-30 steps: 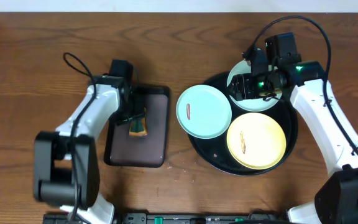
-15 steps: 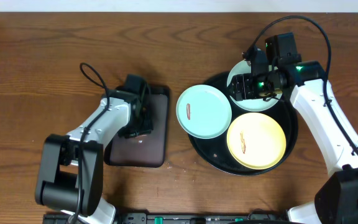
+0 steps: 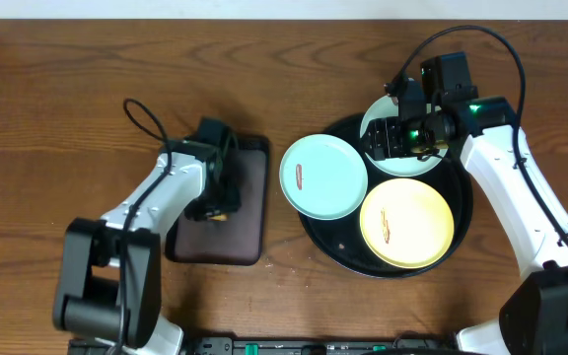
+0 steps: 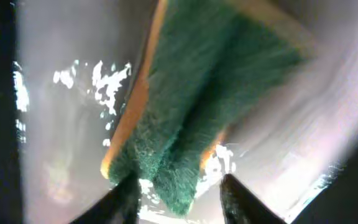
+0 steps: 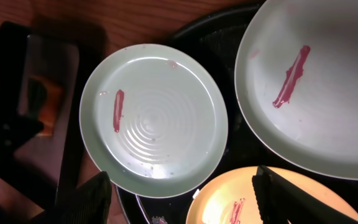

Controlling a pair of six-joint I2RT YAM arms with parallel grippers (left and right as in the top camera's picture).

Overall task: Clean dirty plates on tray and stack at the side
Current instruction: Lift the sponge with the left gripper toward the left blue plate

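Note:
Three smeared plates lie on the round black tray (image 3: 348,258): a pale blue plate (image 3: 323,176) overhanging its left rim, a yellow plate (image 3: 406,223) at the front, and a white plate (image 3: 388,116) at the back, partly hidden by my right arm. My right gripper (image 5: 194,202) is open and empty, hovering above the plates; its view shows the blue plate (image 5: 154,118), the white plate (image 5: 316,87) and the yellow plate (image 5: 229,202). My left gripper (image 4: 182,202) is open, with the tip of a green and yellow sponge (image 4: 191,112) between its fingers.
The sponge lies on a rectangular dark brown tray (image 3: 249,232) left of the black tray. It also shows in the right wrist view (image 5: 45,102). Bare wooden table lies around both trays.
My left gripper has moved right and down onto the brown tray, and now covers the sponge in the overhead view. My right arm and the plates have not moved.

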